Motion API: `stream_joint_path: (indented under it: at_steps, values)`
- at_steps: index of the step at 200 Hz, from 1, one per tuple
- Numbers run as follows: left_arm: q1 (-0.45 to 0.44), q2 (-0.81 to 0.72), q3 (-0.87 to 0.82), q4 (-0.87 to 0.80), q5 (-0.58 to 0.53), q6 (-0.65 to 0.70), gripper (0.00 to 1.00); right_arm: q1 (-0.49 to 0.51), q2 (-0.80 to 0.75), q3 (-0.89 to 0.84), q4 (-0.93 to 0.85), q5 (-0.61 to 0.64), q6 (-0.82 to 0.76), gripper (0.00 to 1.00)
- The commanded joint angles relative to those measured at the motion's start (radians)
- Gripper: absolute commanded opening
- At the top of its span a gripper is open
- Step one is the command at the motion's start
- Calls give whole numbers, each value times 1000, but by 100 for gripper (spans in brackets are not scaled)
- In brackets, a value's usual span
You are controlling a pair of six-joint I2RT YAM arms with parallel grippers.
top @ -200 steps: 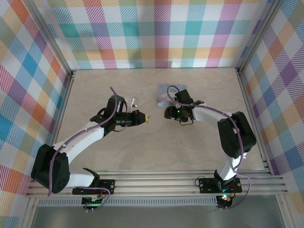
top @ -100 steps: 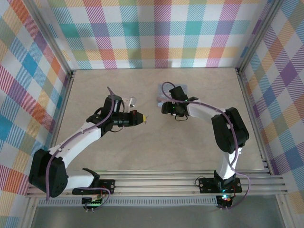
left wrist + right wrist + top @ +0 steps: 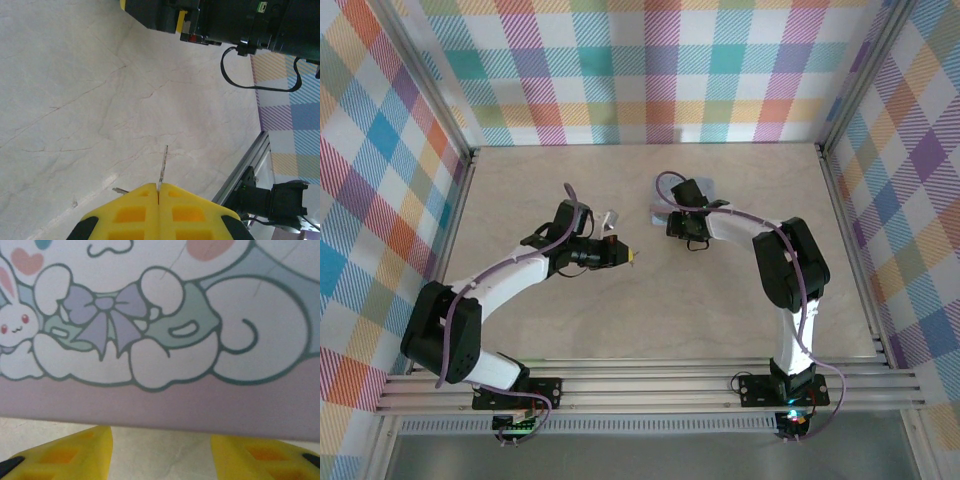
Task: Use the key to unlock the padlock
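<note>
My left gripper (image 3: 158, 187) (image 3: 632, 258) is shut on the key (image 3: 162, 165), a thin metal sliver whose blade sticks out past the yellow fingertips above the marbled table. It points right, toward my right gripper (image 3: 678, 222), whose black body (image 3: 220, 20) fills the top of the left wrist view. My right gripper (image 3: 160, 452) is open, with bare table between its yellow fingers (image 3: 75, 452). Their tips sit at the near edge of the pale cartoon-print tin (image 3: 160, 340) (image 3: 661, 206). The padlock is hidden.
Plaid walls enclose the pale table (image 3: 620, 320) on three sides. Aluminium rails run along the near edge (image 3: 650, 385) and the right side (image 3: 245, 165). A wide stretch of table lies between the arms and the near rail.
My right gripper has moved down and forward onto the tin's near edge, and its jaws have narrowed. The left gripper has barely shifted and still holds the key.
</note>
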State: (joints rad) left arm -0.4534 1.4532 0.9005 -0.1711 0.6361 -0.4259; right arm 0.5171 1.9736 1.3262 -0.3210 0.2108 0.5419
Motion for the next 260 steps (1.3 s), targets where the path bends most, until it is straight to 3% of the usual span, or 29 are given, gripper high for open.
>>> stream_joint_path:
  at_steps: [1,125,233,260]
  values:
    - [16,23,31,-19,23,33,0,4,32,24,14,19,-2,55]
    - [37,88,56,-61,40,78,0,5,114,126,12,57,-71,55]
    - [37,94,93,-131,34,116,0,5,126,153,7,116,-148,27]
    - [35,89,71,-39,98,168,0,5,90,148,-30,91,-172,19]
